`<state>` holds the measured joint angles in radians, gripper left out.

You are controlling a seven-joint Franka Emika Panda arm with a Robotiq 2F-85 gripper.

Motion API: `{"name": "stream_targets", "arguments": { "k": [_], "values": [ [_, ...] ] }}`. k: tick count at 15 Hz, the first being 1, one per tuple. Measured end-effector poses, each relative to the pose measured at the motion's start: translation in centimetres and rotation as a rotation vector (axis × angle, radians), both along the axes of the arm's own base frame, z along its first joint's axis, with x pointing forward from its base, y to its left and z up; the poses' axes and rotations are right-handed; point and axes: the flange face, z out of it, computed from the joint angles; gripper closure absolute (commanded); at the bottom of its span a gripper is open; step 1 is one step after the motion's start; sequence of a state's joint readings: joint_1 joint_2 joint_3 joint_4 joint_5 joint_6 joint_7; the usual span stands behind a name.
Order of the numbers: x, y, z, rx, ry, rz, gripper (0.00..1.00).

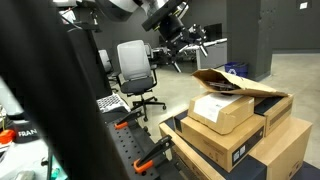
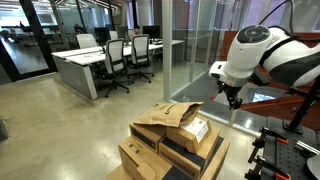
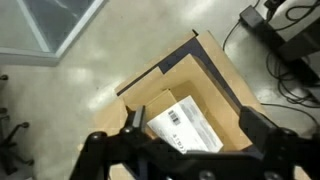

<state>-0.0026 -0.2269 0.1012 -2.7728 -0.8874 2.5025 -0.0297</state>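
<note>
I am hovering my hand [image 3: 192,132], wide open and empty, above the small brown cardboard box with a white label [image 2: 194,130] atop stacked brown cartons [image 2: 148,160]; centring squarely before lowering seems wise.

claw [image 3: 190,118]: matt black; whether plastic or metal cannot be told.
box [image 3: 150,100]: right under the claw, brown cardboard, matt and smooth.
label [image 3: 185,128]: on the box under the claw, white printed paper with a slight sheen.
dark box [image 3: 225,85]: below that box, blue-black card, matt.
flaps [image 1: 240,85]: below the claw, beside the box, brown cardboard, creased and rough.
floor [image 3: 80,70]: far below the claw, polished concrete, glossy with pale reflections.
arm [image 2: 275,55]: above the claw, white plastic shell, smooth and glossy.
glass wall [image 2: 190,45]: behind the claw, clear and shiny.
</note>
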Motion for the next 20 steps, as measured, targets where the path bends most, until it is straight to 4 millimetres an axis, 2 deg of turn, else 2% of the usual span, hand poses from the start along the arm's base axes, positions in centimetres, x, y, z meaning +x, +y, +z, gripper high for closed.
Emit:
{"name": "stream_targets", "arguments": {
  "k": [7,20],
  "values": [
    [-0.3,0.2,-0.8,-0.070,0.032,0.084,0.00],
    [-0.6,0.5,-1.3,-0.108,0.057,0.113,0.00]
  ]
}}
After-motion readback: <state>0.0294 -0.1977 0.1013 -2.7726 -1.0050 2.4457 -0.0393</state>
